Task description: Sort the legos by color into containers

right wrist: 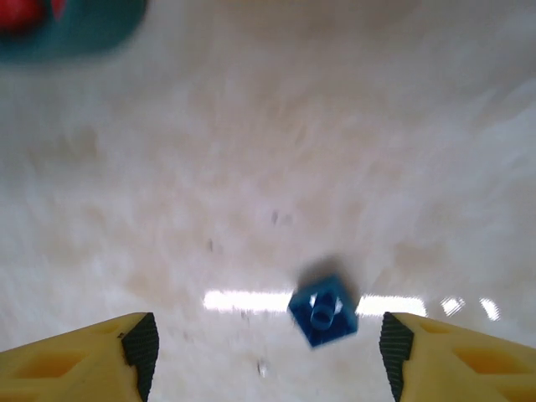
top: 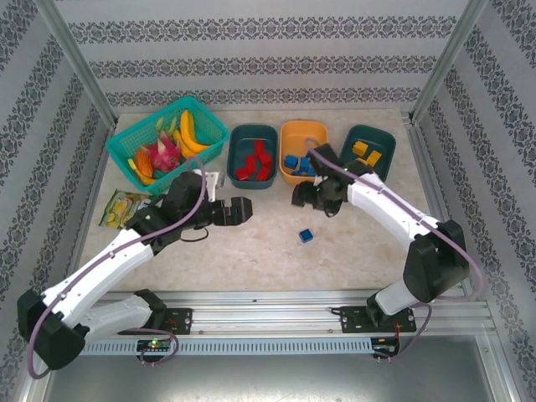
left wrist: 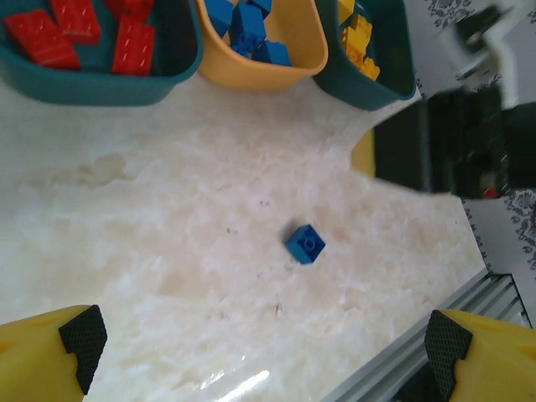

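Marble-look tabletop [top: 251, 251], lone blue lego [top: 306, 236] lying loose, left claw [left wrist: 260, 343] spread wide, right claw [right wrist: 266, 352] released, empty

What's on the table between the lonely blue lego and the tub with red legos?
Nothing. In the left wrist view only bare table lies between the blue lego and the tub of red legos. The right wrist view shows the same.
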{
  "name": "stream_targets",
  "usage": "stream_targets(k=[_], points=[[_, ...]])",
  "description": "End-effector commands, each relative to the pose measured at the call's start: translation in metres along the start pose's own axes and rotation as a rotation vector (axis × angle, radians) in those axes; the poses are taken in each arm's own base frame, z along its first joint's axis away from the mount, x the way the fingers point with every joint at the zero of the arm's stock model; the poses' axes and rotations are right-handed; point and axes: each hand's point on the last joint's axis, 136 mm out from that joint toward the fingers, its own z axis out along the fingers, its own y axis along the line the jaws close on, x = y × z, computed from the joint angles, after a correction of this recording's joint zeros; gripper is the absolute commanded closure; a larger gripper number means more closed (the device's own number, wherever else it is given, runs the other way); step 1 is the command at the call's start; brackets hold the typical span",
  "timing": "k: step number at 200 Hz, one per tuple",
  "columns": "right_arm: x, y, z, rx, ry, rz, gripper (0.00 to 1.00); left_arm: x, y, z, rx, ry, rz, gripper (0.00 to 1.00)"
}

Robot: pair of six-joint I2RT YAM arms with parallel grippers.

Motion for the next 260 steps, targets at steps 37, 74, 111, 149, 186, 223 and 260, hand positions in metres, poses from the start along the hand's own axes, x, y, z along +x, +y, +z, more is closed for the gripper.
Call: stream_targets(k=[37,74,111,149,186,223,260], points=[[0.061,-0.010,0.035,0.132,0.217,-0.312,0.22,0.025,0.019,-0.024,-0.050,0.019,-0.018,0.00],[0.063,-0.027,0.058,0.231,0.294,-0.367,0.23,0.026,0.020,-0.030,-0.049,0.009,-0.042,0.00],[0.058,-0.034,0.072,0.247,0.300,-0.376,0.30,0.028,0.024,-0.035,-0.058,-0.017,-0.071,0.00],[0.057,-0.042,0.087,0.255,0.323,-0.360,0.40,0.026,0.027,-0.036,-0.068,-0.038,-0.087,0.00],[0.048,-0.040,0.091,0.253,0.306,-0.352,0.44,0.018,0.024,-0.036,-0.064,-0.062,-0.093,0.00],[0.048,-0.037,0.096,0.246,0.316,-0.348,0.56,0.017,0.023,-0.032,-0.059,-0.060,-0.097,0.00],[0.047,-0.034,0.091,0.239,0.302,-0.339,0.64,0.012,0.019,-0.031,-0.055,-0.060,-0.082,0.00]])
